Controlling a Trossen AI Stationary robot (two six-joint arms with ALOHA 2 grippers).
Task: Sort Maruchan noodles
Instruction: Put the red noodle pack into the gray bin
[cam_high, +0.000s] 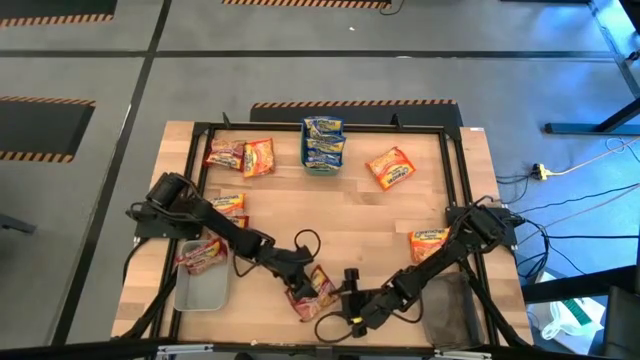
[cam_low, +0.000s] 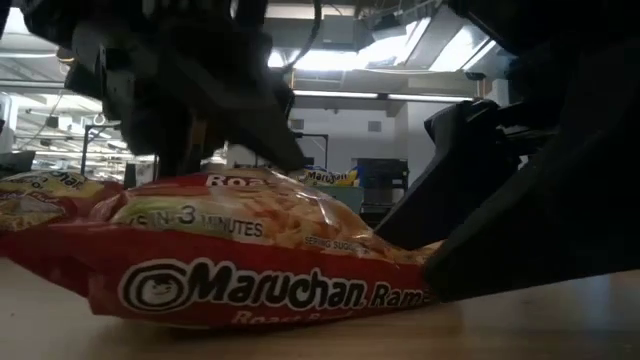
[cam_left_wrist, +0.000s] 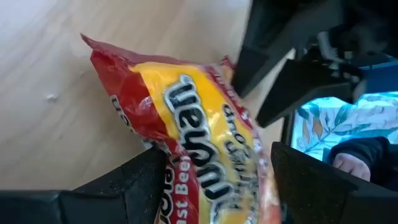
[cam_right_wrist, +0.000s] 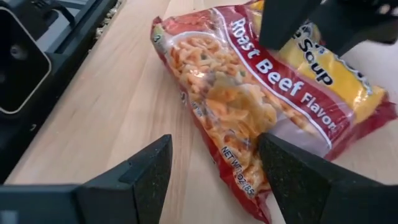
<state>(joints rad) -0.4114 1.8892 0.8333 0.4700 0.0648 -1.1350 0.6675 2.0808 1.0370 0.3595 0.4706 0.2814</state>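
Observation:
A red Maruchan roast-beef packet (cam_high: 314, 291) lies flat on the wooden table near its near edge; it also shows in the low view (cam_low: 250, 265). My left gripper (cam_high: 300, 282) reaches it from the left and stands over it, open, with the packet's yellow middle (cam_left_wrist: 193, 118) between its fingers (cam_left_wrist: 217, 180). My right gripper (cam_high: 346, 301) sits low on the table just right of the packet, open, and the packet's clear noodle end (cam_right_wrist: 239, 124) lies partly between its fingers (cam_right_wrist: 214, 177). More blue, orange and red packets lie farther off. My left gripper has its spread fingertips (cam_right_wrist: 286, 28) set down on the packet's upper face beside the yellow band (cam_right_wrist: 323, 68), coming from above and slanting from the table's left. The packet lies on the table beneath them. My right gripper: I cannot tell whether its fingers touch the packet's end.
Blue packets fill a teal tray (cam_high: 323, 146) at the far middle. Orange packets lie at far right (cam_high: 390, 168), right (cam_high: 428, 243) and far left (cam_high: 258, 157). A grey tray (cam_high: 200, 290) at near left holds a red packet. A dark tray (cam_high: 450, 312) sits near right. A person's hand (cam_left_wrist: 348, 165) shows beyond the table.

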